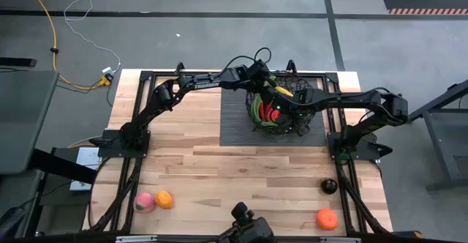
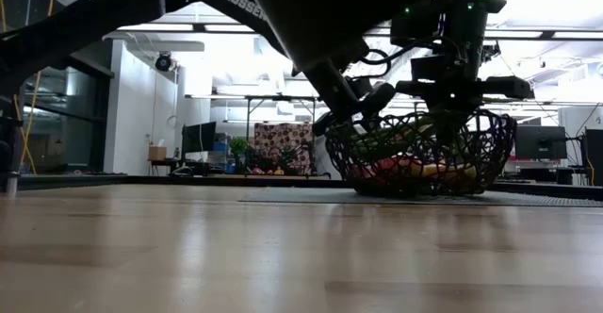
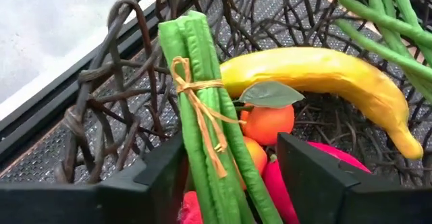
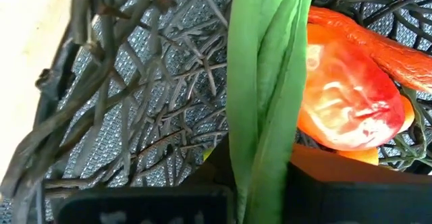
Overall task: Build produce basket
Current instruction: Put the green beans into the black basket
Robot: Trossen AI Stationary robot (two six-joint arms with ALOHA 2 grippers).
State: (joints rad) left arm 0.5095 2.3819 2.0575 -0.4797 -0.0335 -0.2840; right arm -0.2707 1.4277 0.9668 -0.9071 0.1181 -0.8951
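The black wire basket [image 1: 252, 116] stands on a dark ribbed mat [image 1: 234, 129] at the table's far middle. In it lie a yellow banana [image 3: 324, 72], oranges [image 3: 266, 123], a red-orange mango [image 4: 344, 96] and a red chili [image 4: 378, 42]. My left gripper [image 3: 233, 150] reaches over the basket's left rim, open. A tied bundle of green stalks [image 3: 202, 89] runs between its fingers, close to one finger; whether they touch I cannot tell. My right gripper [image 4: 260, 177] points down into the basket from the right, shut on another bunch of green stalks [image 4: 263, 62]. My right gripper pinches the green stalks [image 4: 260, 146] between its two fingers, coming steeply from above. The stalks run on from the fingertips along the way the fingers point, inside the basket beside the mango. Which end it has cannot be told.
A pink peach [image 1: 145, 203] and an orange [image 1: 164, 199] lie near the table's front left corner. A dark plum [image 1: 329, 186] and another orange [image 1: 327, 219] lie at the front right. Bare wood lies between them.
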